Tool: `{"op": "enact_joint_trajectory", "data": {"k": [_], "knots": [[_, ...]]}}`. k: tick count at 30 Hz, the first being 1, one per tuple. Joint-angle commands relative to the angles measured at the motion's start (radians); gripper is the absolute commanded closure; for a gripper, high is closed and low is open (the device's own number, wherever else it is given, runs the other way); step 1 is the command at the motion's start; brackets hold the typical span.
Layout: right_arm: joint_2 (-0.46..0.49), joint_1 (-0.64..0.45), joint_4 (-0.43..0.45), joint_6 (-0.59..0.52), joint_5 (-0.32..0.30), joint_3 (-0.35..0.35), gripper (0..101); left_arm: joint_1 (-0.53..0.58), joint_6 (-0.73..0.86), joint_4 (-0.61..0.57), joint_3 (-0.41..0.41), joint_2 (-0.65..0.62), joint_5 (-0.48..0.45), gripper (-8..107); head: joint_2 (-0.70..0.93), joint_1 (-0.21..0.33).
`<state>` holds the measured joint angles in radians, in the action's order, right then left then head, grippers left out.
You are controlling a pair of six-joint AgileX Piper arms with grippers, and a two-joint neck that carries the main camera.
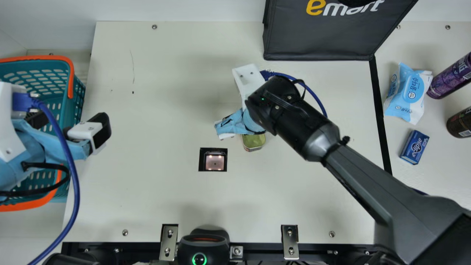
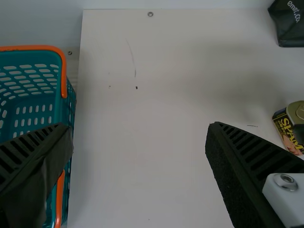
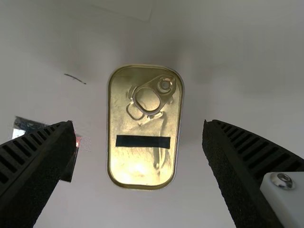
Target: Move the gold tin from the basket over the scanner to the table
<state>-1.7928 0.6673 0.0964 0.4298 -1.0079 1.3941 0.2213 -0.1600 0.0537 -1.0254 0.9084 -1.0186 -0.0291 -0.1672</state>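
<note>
Main: tin (image 1: 253,141) sitting on table (image 1: 147,191) near scanner (image 1: 214,162), under right gripper (image 1: 231,125). Left gripper (image 1: 70,123) hovering at basket (image 1: 79,92). Left wrist: fingers standing open. Right wrist: fingers standing open, tin between; gold lid shining, ring-pull and black strip showing.

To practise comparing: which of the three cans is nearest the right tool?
The gold tin, below the right tool; the purple can and dark can sit by the main view's right edge.
</note>
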Motion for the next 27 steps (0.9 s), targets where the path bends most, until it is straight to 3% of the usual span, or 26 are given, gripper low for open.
{"op": "enact_joint_trajectory", "data": {"k": [1,16,27], "knots": [[-0.022,0.001,0.01,0.018,0.005,-0.001,6,0.0,0.0,0.0,0.0,0.0,0.0,9,0.002,0.029],[-0.11,-0.006,0.032,0.08,0.048,-0.017,6,0.0,0.0,0.0,0.0,0.0,0.0,9,0.002,0.029],[-0.107,-0.01,0.03,0.085,0.036,-0.014,80,0.0,0.0,0.0,0.0,0.0,0.0,9,0.002,0.029]]}}
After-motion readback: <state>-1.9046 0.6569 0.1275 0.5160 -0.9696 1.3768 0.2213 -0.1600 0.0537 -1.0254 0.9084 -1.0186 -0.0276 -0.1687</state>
